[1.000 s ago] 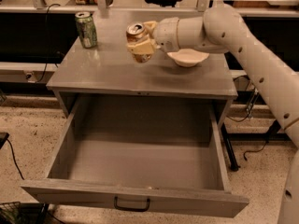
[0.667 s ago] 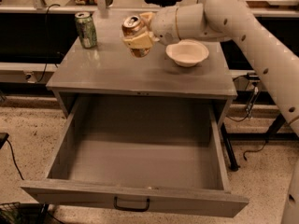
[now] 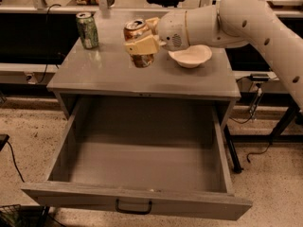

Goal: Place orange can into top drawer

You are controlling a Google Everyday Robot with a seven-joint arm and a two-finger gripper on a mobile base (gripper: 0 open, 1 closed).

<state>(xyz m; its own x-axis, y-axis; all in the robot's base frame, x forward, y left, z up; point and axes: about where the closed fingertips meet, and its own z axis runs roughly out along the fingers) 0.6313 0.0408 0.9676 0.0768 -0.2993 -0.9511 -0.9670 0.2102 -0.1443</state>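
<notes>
The orange can (image 3: 139,32) is orange-brown with a silver pull-tab top. My gripper (image 3: 143,40) is shut on it and holds it tilted in the air above the grey cabinet top (image 3: 109,72), near the back middle. One finger (image 3: 142,45) crosses the can's front, the other shows behind it. The top drawer (image 3: 142,160) stands pulled wide open below, with a plain grey interior and nothing in it. Its small dark handle (image 3: 134,207) is centred on the front panel.
A green can (image 3: 87,30) stands upright at the back left of the cabinet top. A white bowl (image 3: 191,56) sits at the back right, just under my arm (image 3: 236,18). Cables and table legs stand to the right on the speckled floor.
My gripper has lifted the orange can a little higher above the cabinet top and shifted it slightly. The bowl, green can and drawer have not moved.
</notes>
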